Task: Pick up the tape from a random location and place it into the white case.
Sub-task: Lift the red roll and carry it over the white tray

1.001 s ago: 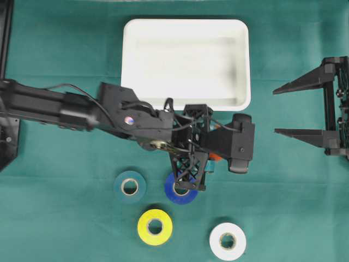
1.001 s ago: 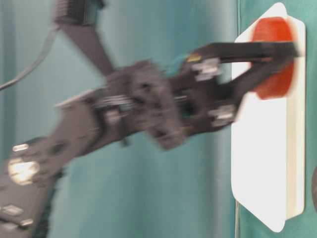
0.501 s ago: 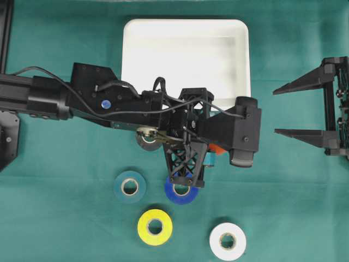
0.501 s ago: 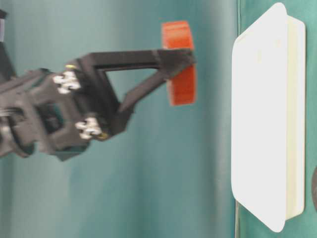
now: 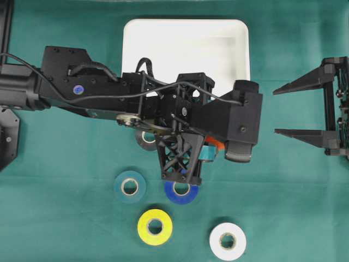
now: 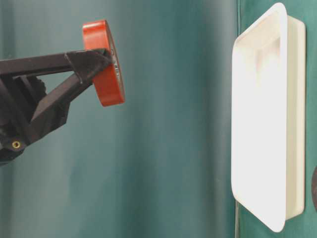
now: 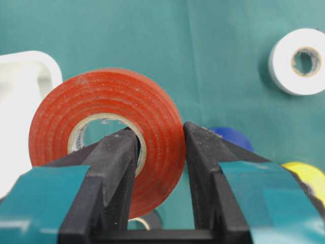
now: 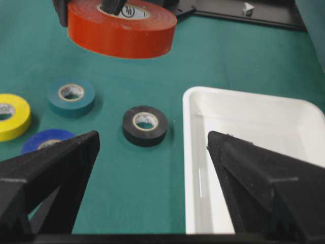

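A red tape roll (image 7: 101,96) hangs high above the cloth, with my left gripper (image 7: 158,131) shut on it: one finger stands inside the core and the other against the outer face. In the overhead view only a sliver of the red tape (image 5: 215,145) shows under the wrist, just in front of the near rim of the white case (image 5: 185,23). The case (image 6: 260,124) has nothing in it. My right gripper (image 5: 275,111) hangs wide open at the right, beside the case, holding nothing.
Loose rolls lie on the green cloth in front of the case: teal (image 5: 130,186), blue (image 5: 182,192), yellow (image 5: 155,226), white (image 5: 227,240), and a black one (image 8: 145,125) partly under the left arm.
The left gripper has lifted the red tape well up from the level of the case. The right gripper has not moved.
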`<move>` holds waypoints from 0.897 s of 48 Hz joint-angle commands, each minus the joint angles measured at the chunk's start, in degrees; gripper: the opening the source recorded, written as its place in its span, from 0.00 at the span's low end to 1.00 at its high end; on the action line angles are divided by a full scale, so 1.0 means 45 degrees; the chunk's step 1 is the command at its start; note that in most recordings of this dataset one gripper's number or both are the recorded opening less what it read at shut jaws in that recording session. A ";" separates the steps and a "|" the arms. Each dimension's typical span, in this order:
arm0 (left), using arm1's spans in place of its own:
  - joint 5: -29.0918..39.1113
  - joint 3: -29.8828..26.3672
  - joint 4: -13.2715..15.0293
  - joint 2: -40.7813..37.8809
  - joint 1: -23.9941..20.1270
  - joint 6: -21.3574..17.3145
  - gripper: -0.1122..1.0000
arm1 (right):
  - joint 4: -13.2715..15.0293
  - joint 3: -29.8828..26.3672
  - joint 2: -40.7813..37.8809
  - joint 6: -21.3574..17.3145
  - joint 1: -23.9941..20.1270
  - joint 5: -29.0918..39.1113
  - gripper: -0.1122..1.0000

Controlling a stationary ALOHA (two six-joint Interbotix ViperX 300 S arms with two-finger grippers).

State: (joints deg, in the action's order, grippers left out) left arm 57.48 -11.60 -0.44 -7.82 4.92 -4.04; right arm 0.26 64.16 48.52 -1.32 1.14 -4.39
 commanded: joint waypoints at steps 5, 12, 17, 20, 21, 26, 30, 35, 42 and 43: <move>-0.0078 -0.0332 -0.0039 0.0547 0.0039 -0.0020 0.32 | 0.0020 -0.0352 -0.0059 0.0000 0.0000 -0.0059 0.92; -0.0078 -0.0293 -0.0039 0.0566 0.0039 -0.0020 0.32 | 0.0020 -0.0332 -0.0059 0.0000 0.0000 -0.0078 0.92; -0.0078 -0.0254 -0.0039 0.0586 0.0039 -0.0020 0.32 | 0.0020 -0.0352 -0.0059 0.0000 0.0020 -0.0078 0.92; -0.0078 -0.0254 -0.0039 0.0586 0.0059 -0.0020 0.32 | 0.0020 -0.0332 -0.0059 0.0000 0.0000 -0.0059 0.92; -0.0078 -0.0254 -0.0039 0.0586 0.0039 -0.0020 0.32 | 0.0020 -0.0332 -0.0059 0.0000 0.0000 -0.0059 0.92; -0.0078 -0.0215 -0.0039 0.0605 0.0059 -0.0020 0.32 | 0.0020 -0.0352 -0.0059 0.0000 0.0000 -0.0059 0.92; -0.0078 -0.0176 -0.0039 0.0625 0.0059 -0.0020 0.32 | 0.0020 -0.0332 -0.0059 0.0000 0.0000 -0.0059 0.92; -0.0098 -0.0137 -0.0039 0.0645 0.0039 -0.0020 0.32 | 0.0020 -0.0332 -0.0059 0.0000 0.0000 -0.0059 0.92; -0.0098 -0.0117 -0.0039 0.0645 -0.0020 -0.0020 0.32 | 0.0020 -0.0352 -0.0059 0.0000 0.0000 -0.0059 0.92; -0.0098 -0.0117 -0.0039 0.0625 -0.0039 -0.0020 0.32 | 0.0020 -0.0332 -0.0059 0.0000 0.0000 -0.0059 0.92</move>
State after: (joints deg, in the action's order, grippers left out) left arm 57.39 -11.34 -0.44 -7.56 5.01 -4.04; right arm 0.26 64.16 48.52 -1.32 1.14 -4.39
